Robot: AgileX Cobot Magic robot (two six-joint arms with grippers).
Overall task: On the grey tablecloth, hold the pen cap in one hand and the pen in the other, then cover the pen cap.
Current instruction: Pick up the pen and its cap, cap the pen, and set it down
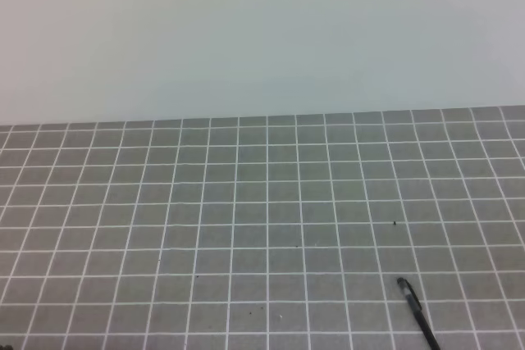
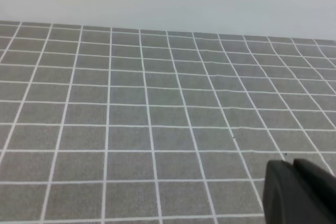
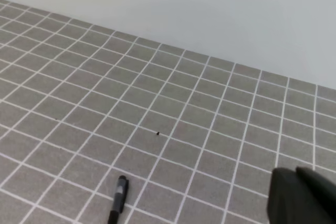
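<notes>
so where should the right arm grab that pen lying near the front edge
Take the pen mid-barrel, coming straight down from above with the jaws across its width. It lies flat on the grey tablecloth, slanting away and to the left, and it is thin, so a side approach would only push it. Its near end runs out of view, so the exact middle is a guess.

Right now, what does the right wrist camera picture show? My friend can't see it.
A long thin black pen lies on a flat grey tablecloth printed with a grid of thin white lines, near the bottom edge and partly cut off by it. The robot's black right gripper pokes in at the bottom right corner, shut and holding nothing. A plain pale wall fills the top.
</notes>
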